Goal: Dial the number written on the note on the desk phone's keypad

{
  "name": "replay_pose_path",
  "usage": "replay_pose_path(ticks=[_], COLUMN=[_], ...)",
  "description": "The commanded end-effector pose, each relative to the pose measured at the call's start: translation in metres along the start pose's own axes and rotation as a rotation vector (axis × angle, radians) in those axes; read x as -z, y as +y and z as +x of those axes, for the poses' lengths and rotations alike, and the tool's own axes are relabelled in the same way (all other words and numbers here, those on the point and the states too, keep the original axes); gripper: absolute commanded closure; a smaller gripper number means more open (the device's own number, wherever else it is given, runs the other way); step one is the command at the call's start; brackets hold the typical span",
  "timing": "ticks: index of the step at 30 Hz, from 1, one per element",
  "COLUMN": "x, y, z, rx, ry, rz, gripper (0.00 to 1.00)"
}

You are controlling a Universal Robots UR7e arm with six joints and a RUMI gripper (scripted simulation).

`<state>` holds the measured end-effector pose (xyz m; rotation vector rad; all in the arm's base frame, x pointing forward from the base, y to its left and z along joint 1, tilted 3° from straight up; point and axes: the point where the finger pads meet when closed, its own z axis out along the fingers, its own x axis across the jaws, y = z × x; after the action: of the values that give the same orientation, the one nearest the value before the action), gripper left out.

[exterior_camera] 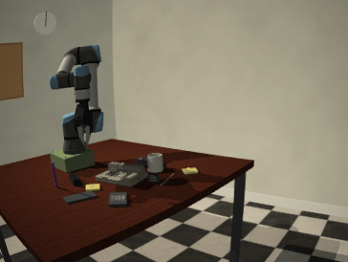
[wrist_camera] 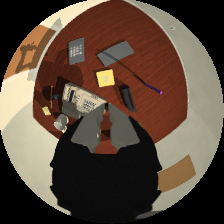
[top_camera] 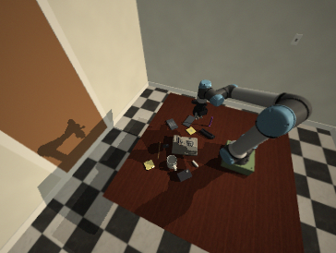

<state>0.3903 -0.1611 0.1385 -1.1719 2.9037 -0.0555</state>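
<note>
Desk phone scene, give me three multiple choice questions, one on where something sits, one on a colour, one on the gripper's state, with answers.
1. The mug stands where?
A. beside the desk phone
B. on the floor
C. on the arm's base

2. The pen is what colour?
A. red
B. purple
C. green

3. The gripper is:
A. wide open
B. shut on the handset
C. shut, holding nothing

Answers: 1 A, the mug stands by the phone's end on the table; 2 B, purple in wrist view; 3 C, fingers together in the air above the table.

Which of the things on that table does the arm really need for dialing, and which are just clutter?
Needed: phone, the yellow note beside it, shut gripper.

Clutter: mug, calculator, pen, dark pad, second yellow pad, black box.
</note>
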Motion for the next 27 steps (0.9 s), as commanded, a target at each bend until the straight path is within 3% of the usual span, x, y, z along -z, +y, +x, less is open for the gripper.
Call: replay_pose_path(ticks=[1, 27], x=[0.000, -0.005], y=[0.004, 0.038], z=[0.008, 0.052], rx=[0.091, 0.704], ry=[-0.002, 0.002], rz=[0.002, 0.009], gripper=[1.00, 1.00])
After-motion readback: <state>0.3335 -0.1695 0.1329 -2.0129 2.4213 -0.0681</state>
